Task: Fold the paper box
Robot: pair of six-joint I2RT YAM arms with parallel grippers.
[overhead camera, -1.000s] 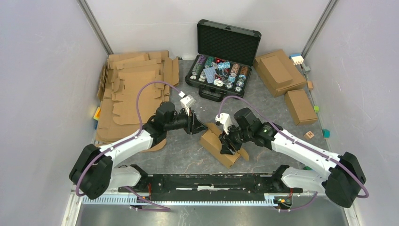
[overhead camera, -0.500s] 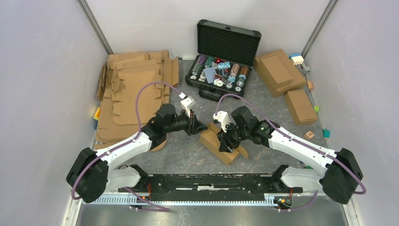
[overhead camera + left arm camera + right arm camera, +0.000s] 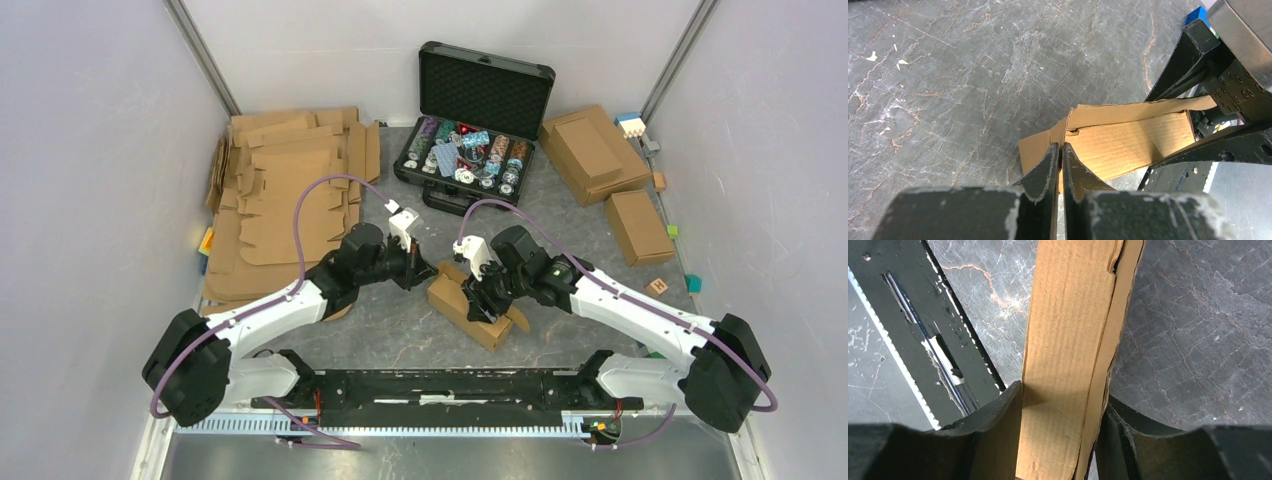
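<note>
Left wrist view | left gripper [image 3: 1060, 146] pinches an end flap of the brown cardboard paper box [image 3: 1133, 142] | right gripper [image 3: 1063, 395] clamps its body | best: steady the body, bend the flap along its crease.

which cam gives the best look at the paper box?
Top external: nearly the whole paper box shows, left gripper at one end, right gripper across it. Left wrist shows just that end, pinched; right wrist only a cardboard strip between its fingers.
</note>
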